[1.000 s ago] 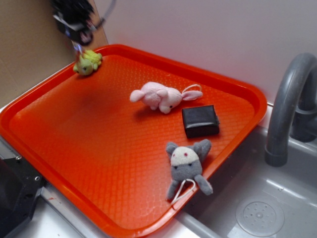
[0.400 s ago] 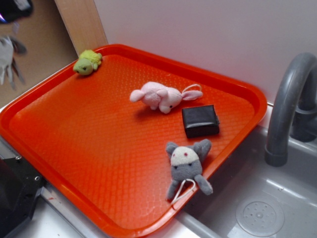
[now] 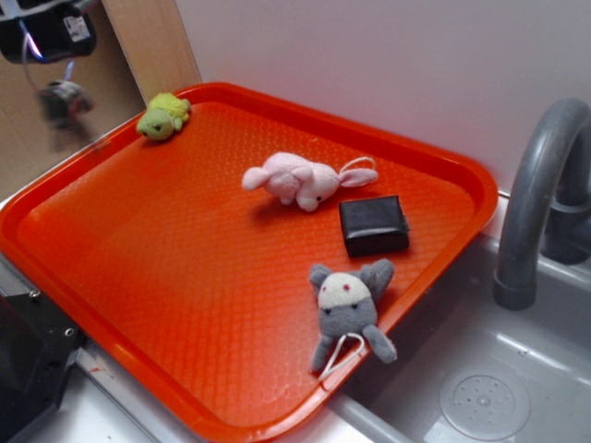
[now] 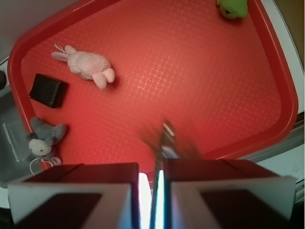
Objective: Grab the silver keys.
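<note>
The hand [image 3: 57,69] is up high at the far left corner, off the edge of the orange tray [image 3: 120,305], and the silver keys [image 3: 63,98] dangle beneath it as a grey blur, clear of everything. In the wrist view the fingers [image 4: 71,191] sit nearly together, pinching a thin strip of metal, with the bunch smeared just past the tips. So the grab looks made, and the job now is to keep that pinch firm and move smoothly, since a swinging bunch could slip. On the tray lie a green plush [image 3: 163,116], a pink bunny [image 3: 300,180], a black box [image 3: 373,225] and a grey plush [image 3: 349,309], all well apart from the keys. Nothing stands in the way.
</note>
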Controlling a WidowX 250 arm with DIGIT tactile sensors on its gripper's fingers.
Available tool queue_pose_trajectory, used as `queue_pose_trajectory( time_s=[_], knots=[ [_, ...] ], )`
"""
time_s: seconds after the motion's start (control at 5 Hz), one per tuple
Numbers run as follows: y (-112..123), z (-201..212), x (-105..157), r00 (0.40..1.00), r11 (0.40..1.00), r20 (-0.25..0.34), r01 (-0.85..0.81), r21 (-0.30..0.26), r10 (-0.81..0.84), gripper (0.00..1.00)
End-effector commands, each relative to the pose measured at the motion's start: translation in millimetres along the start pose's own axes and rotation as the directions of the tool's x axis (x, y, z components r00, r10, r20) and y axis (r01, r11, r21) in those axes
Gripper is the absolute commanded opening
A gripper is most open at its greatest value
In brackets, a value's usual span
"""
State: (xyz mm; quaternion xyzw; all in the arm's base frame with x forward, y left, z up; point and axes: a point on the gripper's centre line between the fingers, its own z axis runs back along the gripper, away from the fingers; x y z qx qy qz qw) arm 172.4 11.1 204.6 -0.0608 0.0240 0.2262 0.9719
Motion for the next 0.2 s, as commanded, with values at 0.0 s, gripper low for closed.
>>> queue_pose_trajectory(
  time_s=[0.0],
  knots=[
    [-0.4,9.3,8.9,0.999,1.000,0.030,0.016,0.001,-0.016,0.00]
  ],
)
